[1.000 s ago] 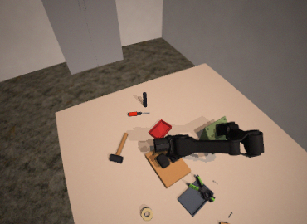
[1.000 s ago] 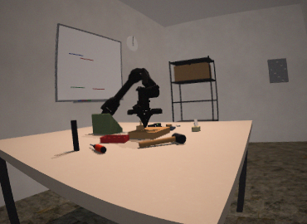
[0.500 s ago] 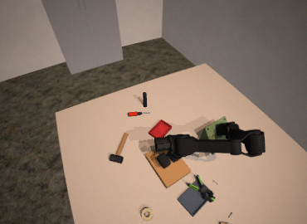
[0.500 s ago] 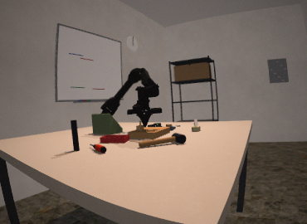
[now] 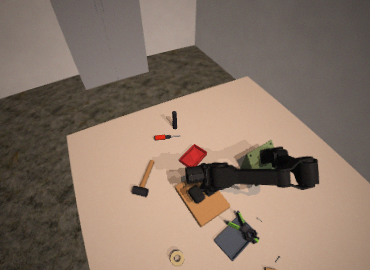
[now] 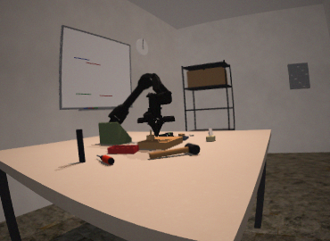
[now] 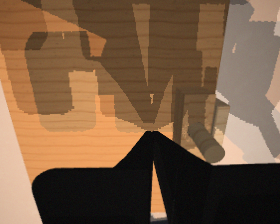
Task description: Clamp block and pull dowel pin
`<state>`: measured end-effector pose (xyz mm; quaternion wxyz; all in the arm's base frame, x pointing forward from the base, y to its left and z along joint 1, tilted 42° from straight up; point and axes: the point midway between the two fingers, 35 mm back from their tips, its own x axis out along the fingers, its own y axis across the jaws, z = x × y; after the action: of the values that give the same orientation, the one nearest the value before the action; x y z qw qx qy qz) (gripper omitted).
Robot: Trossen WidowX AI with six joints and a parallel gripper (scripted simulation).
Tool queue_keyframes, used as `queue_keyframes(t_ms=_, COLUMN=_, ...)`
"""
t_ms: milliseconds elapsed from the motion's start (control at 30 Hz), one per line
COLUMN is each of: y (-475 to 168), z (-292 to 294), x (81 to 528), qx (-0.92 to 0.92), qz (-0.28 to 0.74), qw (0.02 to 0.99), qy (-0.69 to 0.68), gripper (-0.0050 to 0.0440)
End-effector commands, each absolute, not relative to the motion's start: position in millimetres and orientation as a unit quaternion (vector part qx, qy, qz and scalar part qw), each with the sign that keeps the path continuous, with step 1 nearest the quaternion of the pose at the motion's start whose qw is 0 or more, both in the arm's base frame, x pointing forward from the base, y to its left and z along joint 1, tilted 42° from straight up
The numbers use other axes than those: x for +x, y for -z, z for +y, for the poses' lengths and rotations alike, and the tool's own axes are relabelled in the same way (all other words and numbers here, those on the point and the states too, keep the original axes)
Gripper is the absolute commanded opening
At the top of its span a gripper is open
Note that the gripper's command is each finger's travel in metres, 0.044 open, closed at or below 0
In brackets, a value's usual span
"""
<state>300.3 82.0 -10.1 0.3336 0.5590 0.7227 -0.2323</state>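
The wooden block (image 7: 200,107) (image 6: 150,137) sits on the orange wooden board (image 5: 212,210) (image 6: 161,144) (image 7: 56,150). Its dowel pin (image 7: 209,144) stands up from it. The bench stop (image 7: 221,119) is just right of the block in the wrist view; whether they touch cannot be told. My gripper (image 7: 151,137) (image 6: 156,134) is shut and empty, its tips low over the board, left of the block in the wrist view. In the top view the arm hides the tips and the block. The green-handled spring clamp (image 5: 247,233) lies on the dark tray (image 5: 226,244), off the board.
A red tray (image 5: 193,156) (image 6: 123,149) and a green angled block (image 5: 255,159) (image 6: 111,133) are near the board. A hammer (image 5: 146,176) (image 6: 171,152), a screwdriver (image 5: 161,137) (image 6: 107,160), a black upright piece (image 5: 174,119) (image 6: 80,145) and a tape roll (image 5: 176,257) are farther out.
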Motion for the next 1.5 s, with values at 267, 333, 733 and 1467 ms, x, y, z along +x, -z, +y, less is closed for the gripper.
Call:
queue_keyframes(t_ms=267, y=-15.5, z=58.8, x=307.4, qx=0.559, qz=0.722, qw=0.332, qy=0.235, gripper=0.0)
queue_keyframes(t_ms=333, y=-15.5, z=58.8, x=307.4, qx=0.559, qz=0.722, qw=0.332, qy=0.235, gripper=0.0)
queue_keyframes(t_ms=733, y=-29.6, z=45.6, x=307.5, qx=0.56, qz=0.725, qw=0.323, qy=0.238, gripper=0.0)
queue_keyframes(t_ms=1467, y=-60.3, z=60.5, x=304.7, qx=0.555, qz=0.727, qw=0.333, qy=0.229, gripper=0.011)
